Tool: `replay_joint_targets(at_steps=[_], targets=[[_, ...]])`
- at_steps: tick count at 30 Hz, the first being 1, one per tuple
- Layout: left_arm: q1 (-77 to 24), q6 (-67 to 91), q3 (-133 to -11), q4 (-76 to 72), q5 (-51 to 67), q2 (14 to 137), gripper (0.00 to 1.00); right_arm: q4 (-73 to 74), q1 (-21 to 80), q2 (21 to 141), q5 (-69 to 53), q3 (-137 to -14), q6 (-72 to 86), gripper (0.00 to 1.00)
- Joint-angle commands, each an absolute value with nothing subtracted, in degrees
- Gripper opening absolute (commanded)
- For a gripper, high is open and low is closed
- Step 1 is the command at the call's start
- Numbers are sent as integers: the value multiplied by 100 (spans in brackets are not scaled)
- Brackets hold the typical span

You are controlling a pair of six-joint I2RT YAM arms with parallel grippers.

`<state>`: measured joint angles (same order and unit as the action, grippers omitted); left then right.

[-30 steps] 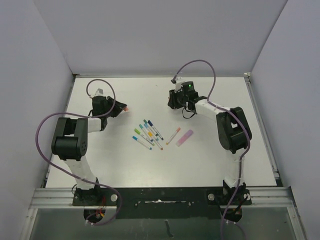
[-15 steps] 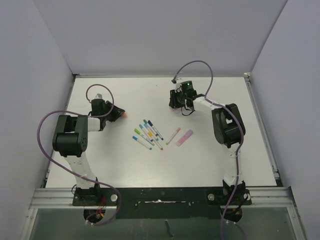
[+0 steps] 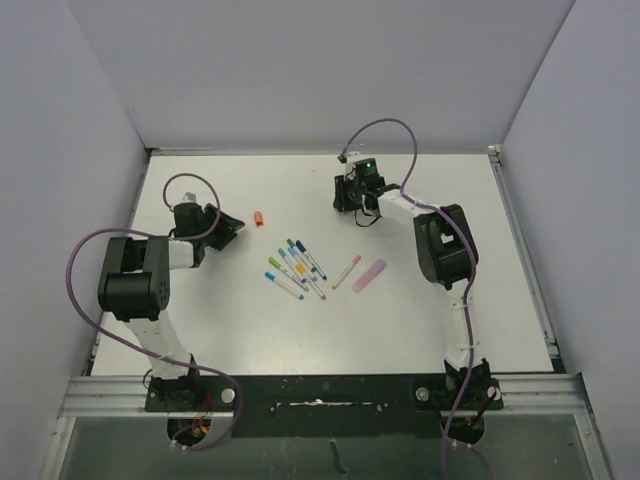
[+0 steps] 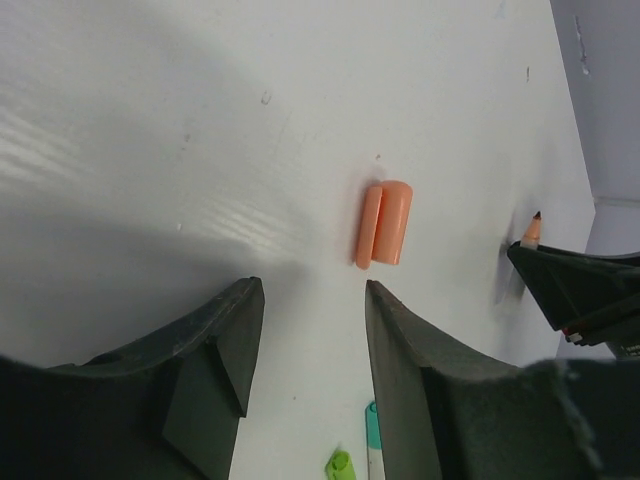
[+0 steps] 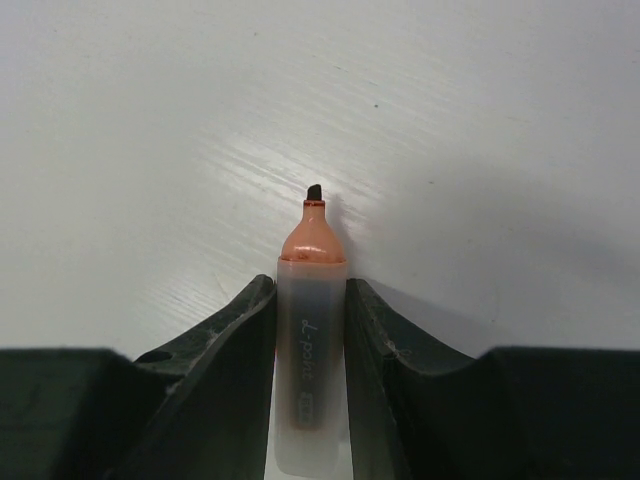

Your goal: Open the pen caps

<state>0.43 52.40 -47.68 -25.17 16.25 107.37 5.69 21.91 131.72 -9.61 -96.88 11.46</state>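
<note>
While left claw (image 4: 312, 300) gapes, stubby orange cap (image 4: 384, 222) lies loose; right claw (image 5: 311, 296) grasps marker (image 5: 312, 245).

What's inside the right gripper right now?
The right gripper clamps an orange pen, cap off, its dark tip bare. The pen's back end shows down between the fingers.

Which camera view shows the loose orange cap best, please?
The left wrist view: the orange cap lies large and sharp just ahead of the left gripper. The top view shows only an orange speck; the right wrist view misses it.
</note>
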Motion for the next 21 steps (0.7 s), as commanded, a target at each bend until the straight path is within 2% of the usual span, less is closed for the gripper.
replay_joint_targets(at_steps=[1, 4, 7, 12, 13, 15, 16, 18, 21], targets=[[163, 5271, -4449, -2576, 1648, 9869, 46, 667, 2532, 13265, -745, -10171, 1148, 6], [158, 5273, -4169, -2606, 1622, 9353, 56, 750, 2707, 13413, -645, -10377, 1143, 7], [150, 5225, -3928, -2621, 1631, 8778, 72, 823, 2845, 13531, -573, -10582, 1160, 10], [151, 5199, -3727, -2627, 1689, 8193, 82, 904, 3023, 13736, -508, -10830, 1216, 19], [154, 5201, -3700, -2640, 1702, 8118, 84, 910, 3051, 13758, -502, -10856, 1225, 24], [147, 5207, -3654, -2683, 1718, 8003, 91, 909, 3086, 13796, -492, -10902, 1238, 42], [142, 5204, -3642, -2681, 1721, 7961, 95, 917, 3086, 13815, -485, -10920, 1253, 47], [142, 5188, -3611, -2693, 1727, 7906, 97, 912, 3097, 13838, -483, -10940, 1275, 56], [141, 5204, -3559, -2804, 1790, 7867, 98, 878, 3093, 13835, -475, -10954, 1260, 61]])
